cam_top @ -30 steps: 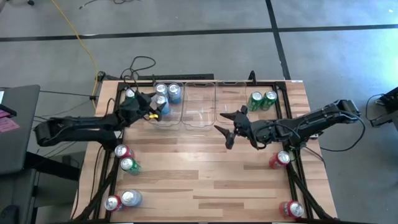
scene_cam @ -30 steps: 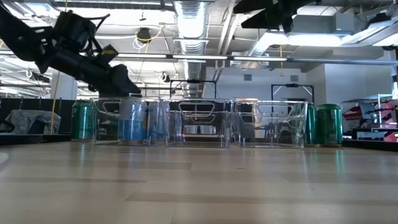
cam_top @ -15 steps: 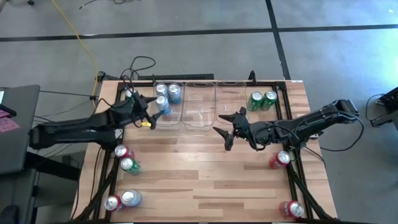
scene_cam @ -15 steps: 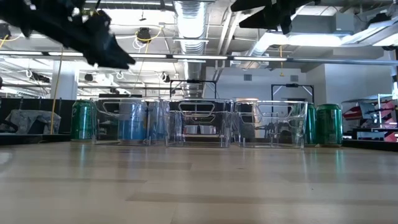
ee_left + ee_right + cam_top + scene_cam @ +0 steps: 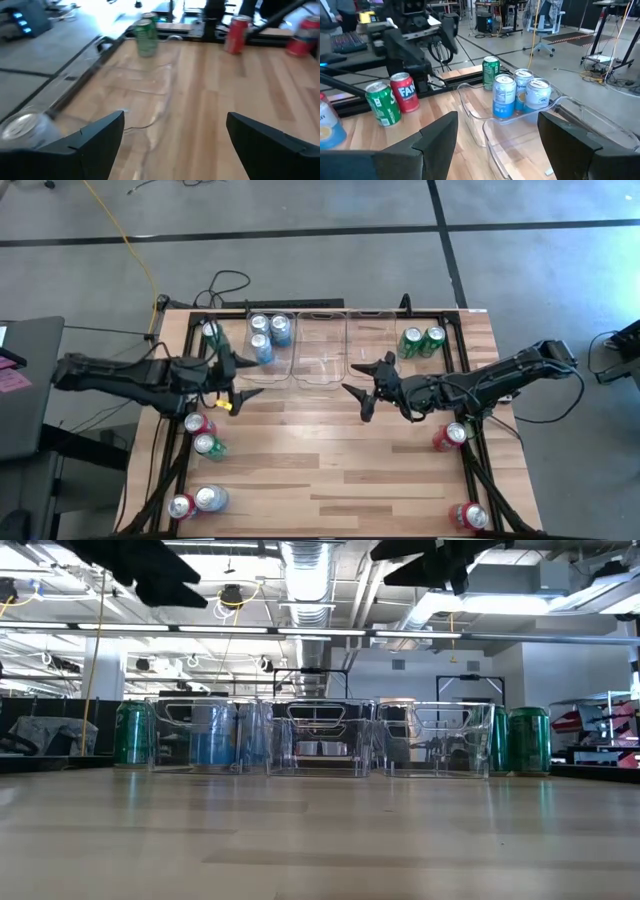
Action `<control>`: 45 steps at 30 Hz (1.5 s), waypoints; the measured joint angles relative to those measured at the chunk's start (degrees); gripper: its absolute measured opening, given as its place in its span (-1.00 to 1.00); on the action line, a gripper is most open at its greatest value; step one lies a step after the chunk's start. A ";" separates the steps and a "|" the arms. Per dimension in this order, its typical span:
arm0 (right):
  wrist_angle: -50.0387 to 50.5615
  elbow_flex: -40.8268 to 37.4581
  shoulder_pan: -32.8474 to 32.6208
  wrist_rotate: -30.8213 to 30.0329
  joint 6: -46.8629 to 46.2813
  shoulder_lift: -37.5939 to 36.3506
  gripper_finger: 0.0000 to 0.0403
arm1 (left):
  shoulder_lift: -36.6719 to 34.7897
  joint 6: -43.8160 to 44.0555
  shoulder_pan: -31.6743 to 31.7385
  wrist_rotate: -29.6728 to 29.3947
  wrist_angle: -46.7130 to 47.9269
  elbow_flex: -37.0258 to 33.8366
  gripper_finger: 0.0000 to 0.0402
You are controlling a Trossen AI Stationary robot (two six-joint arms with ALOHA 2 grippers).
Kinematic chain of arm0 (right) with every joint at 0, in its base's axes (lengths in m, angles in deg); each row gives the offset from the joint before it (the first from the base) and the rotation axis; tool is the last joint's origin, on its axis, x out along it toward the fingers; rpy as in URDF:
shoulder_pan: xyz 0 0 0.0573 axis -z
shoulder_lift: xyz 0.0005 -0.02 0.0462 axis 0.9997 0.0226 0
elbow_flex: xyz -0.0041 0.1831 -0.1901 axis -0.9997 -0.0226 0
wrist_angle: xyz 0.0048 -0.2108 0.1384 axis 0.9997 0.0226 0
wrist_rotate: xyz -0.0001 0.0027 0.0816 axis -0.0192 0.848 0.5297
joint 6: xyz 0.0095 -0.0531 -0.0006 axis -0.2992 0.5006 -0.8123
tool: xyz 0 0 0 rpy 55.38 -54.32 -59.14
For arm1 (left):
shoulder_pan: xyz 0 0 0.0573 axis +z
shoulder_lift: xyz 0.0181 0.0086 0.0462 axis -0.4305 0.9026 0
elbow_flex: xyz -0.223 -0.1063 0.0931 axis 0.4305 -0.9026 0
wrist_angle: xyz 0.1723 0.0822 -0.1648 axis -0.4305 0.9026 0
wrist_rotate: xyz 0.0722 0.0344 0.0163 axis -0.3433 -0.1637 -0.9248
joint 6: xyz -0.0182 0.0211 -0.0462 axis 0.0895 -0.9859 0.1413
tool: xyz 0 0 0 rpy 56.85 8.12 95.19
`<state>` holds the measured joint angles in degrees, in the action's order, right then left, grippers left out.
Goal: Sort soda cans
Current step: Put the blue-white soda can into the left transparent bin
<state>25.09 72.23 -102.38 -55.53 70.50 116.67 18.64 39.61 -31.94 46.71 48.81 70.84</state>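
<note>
Three blue/silver cans [image 5: 266, 336] stand upright in the leftmost clear bin [image 5: 272, 367], also in the right wrist view [image 5: 520, 92]. One green can [image 5: 210, 332] stands left of that bin, and two green cans [image 5: 422, 339] stand right of the bins. Red, green and blue/silver cans [image 5: 202, 434] stand along the table's left edge. More red cans [image 5: 452, 436] stand by the right edge. My left gripper [image 5: 250, 378] hangs open in the air just near of the left bin, with its fingers spread in its wrist view [image 5: 175, 135]. My right gripper [image 5: 358, 387] hovers open near the middle bin [image 5: 320, 352].
Three clear bins stand in a row at the far side; the middle one and the right one [image 5: 370, 330] hold no cans. A black frame rail [image 5: 470, 470] runs along the table's sides. Bare wood [image 5: 330, 470] spreads over the middle and near part. Cables lie beyond the far left corner.
My left gripper has drawn back from above the left bin toward the table's near edge and has risen, as the low view shows. The three blue/silver cans stay standing in the bin. My right arm has kept still.
</note>
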 joint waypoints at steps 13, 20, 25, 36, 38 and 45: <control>-1.80 0.00 2.41 0.05 -2.02 8.94 0.45 | 8.77 2.25 -6.88 -5.38 2.68 5.87 0.67; -1.99 2.11 3.67 3.55 -4.66 13.25 0.45 | 11.35 12.87 -7.98 -5.74 4.46 5.87 0.66; -2.23 4.15 3.21 11.41 -0.63 11.78 0.45 | 11.46 26.70 -9.86 -4.50 19.30 8.52 0.59; 1.11 4.76 -0.63 20.93 0.94 11.19 0.45 | 12.69 56.04 -17.40 -4.18 26.14 14.55 0.50; 2.48 4.74 -1.52 20.96 0.79 11.17 0.45 | 14.23 59.80 -18.99 -3.33 27.90 16.47 0.50; 5.31 4.74 -3.99 20.96 0.83 11.08 0.45 | 23.11 71.98 -24.36 -0.59 38.02 25.46 0.50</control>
<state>30.40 76.97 -106.37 -34.57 71.33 127.76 41.75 111.59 -56.30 46.13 86.83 96.30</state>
